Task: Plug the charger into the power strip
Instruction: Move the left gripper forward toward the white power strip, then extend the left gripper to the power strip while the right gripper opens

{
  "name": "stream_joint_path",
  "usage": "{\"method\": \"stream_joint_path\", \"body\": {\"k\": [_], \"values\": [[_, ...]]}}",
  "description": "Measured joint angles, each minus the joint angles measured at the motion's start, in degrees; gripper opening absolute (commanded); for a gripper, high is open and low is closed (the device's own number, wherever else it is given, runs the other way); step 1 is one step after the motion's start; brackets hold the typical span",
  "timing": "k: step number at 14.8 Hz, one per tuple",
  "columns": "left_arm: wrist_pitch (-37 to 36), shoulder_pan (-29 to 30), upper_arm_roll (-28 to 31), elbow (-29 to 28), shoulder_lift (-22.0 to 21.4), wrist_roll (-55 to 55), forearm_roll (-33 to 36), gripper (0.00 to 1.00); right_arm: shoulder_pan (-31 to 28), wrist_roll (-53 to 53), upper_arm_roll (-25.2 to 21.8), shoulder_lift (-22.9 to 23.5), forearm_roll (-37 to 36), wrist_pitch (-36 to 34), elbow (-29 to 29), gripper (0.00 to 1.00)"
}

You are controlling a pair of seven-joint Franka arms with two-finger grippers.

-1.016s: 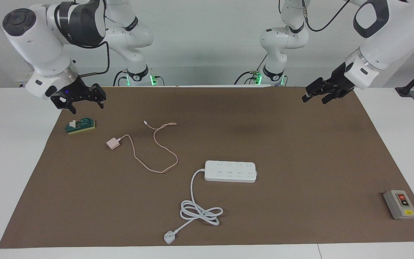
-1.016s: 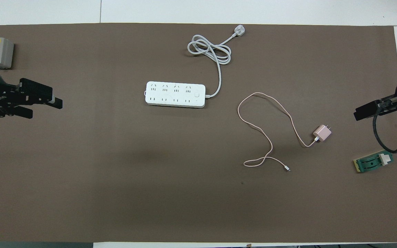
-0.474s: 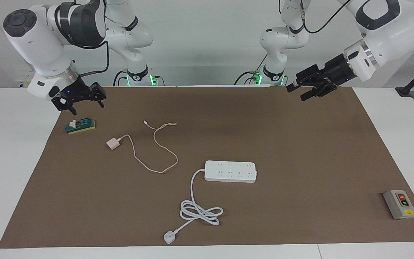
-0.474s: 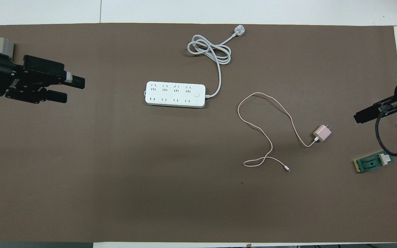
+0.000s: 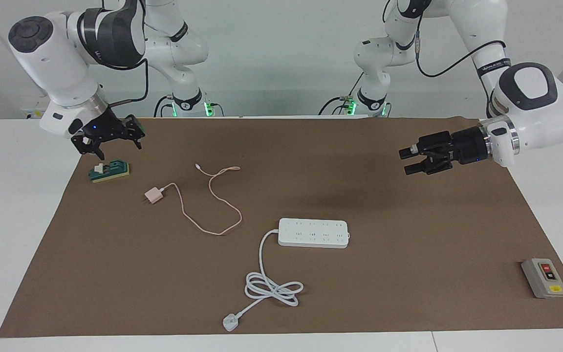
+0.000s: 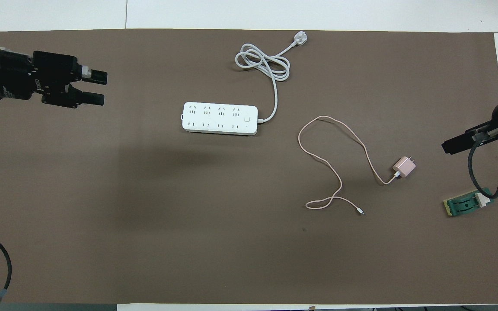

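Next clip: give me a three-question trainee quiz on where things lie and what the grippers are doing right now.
1. True or false: the pale-pink cube charger is plugged into the long white power strip.
2. Which lies nearer to the robots: charger or power strip?
3. Multiple choice: the right gripper hangs over (a) bare mat near the charger, (b) the grey button box, (c) the power strip.

Key: 1 false, it lies apart on the brown mat. 2 charger. 3 a. The left gripper hangs empty, fingers open.

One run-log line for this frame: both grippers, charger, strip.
left gripper: open, over bare mat | right gripper: open, over bare mat near charger | charger: on mat, unplugged | power strip: untouched
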Motion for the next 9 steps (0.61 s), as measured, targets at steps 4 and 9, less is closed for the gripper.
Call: {"method": "stream_joint_path", "body": {"k": [4,9], "values": [[0.0,-0.1,-0.2,-1.2,4.2,8.3,-9.6,1.00,0.0,0.0,0.0,-0.5,0.0,0.2,-0.8,1.00],[-0.1,-0.3,-1.3,-1.1,10.3,14.0,-16.1,1.00,-0.3,14.7,-0.1,-1.3,0.0,3.4,-4.1,1.00]]}}
